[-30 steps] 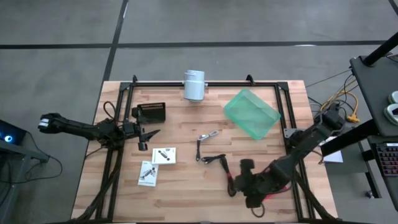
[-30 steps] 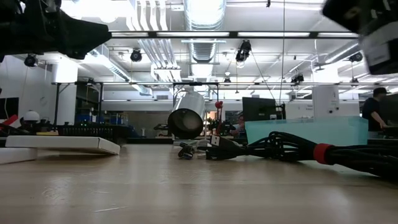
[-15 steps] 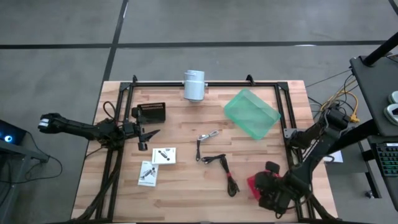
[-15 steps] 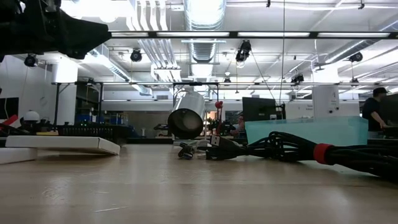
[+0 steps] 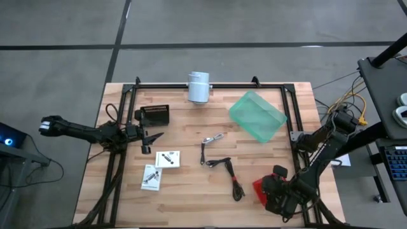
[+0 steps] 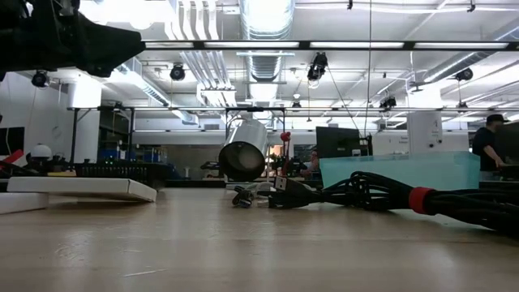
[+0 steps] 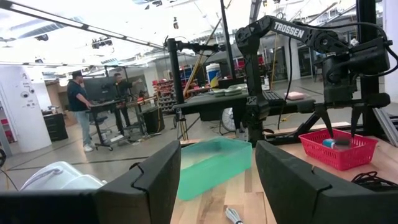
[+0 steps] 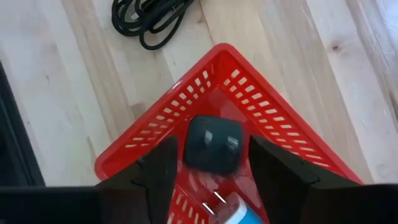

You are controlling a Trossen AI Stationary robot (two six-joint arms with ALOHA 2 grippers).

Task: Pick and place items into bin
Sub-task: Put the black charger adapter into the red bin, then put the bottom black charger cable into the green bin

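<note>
Btwn R gripper (image 8: 211,163) fingers – blk cube (image 8: 212,144)

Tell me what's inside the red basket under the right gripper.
In the right wrist view, the red basket holds a black square block and part of a blue-and-white item at the frame edge. The open right gripper hides the rest of the floor.

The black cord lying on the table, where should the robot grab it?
Probably at the bunched coil end of the black cord, coming straight down from above. It lies flat on the table, nothing covers it, and the bundle there gives the fingers more to close on than the thin single strand.
</note>
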